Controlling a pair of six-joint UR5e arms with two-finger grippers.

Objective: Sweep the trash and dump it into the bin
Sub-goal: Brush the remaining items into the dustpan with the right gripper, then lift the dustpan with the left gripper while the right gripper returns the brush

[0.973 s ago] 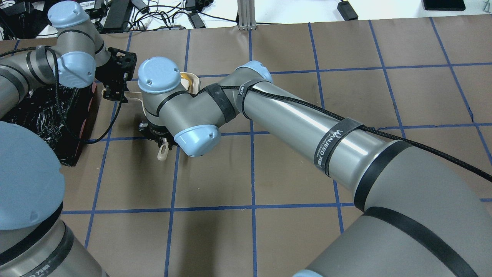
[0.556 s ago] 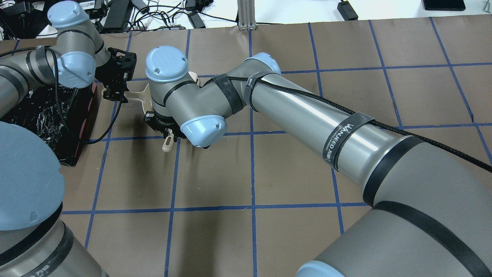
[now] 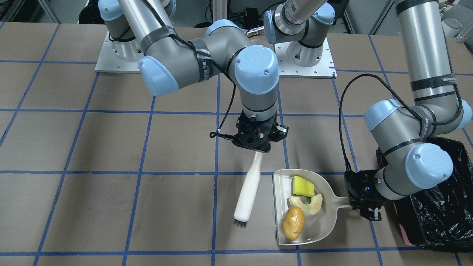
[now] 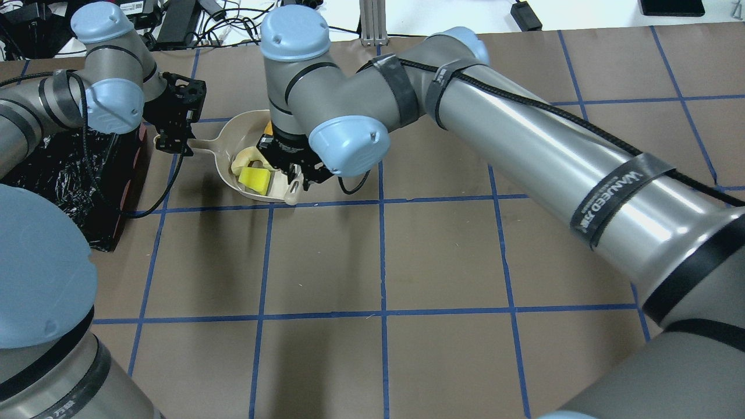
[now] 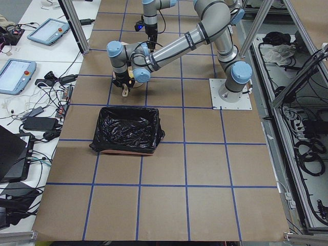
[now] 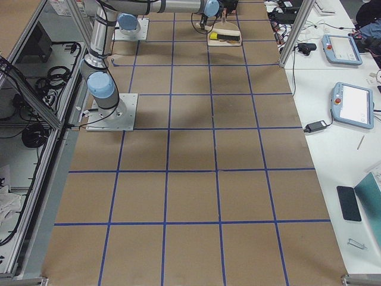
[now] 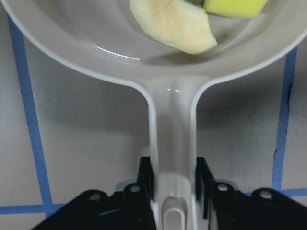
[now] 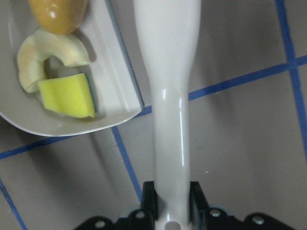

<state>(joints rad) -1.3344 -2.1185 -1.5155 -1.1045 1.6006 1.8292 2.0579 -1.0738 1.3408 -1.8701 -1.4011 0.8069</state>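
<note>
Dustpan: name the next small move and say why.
Probably the left gripper, shut on the handle of the dustpan, should lift it level and swing it toward the bin beside it. The sponge, fruit slice and potato already lie inside, and the brush in the right gripper is outside the pan's mouth.

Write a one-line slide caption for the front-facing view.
Sponge, fruit slice and potato lie in the dustpan the left gripper holds; right gripper holds the brush.

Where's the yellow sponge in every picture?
Front-facing: sponge lower right.
Overhead: sponge upper left.
Exterior left: too small to tell.
Exterior right: too small to tell.
Left wrist: sponge at top edge.
Right wrist: sponge at left.
Landmark: the beige dustpan it lies in.
</note>
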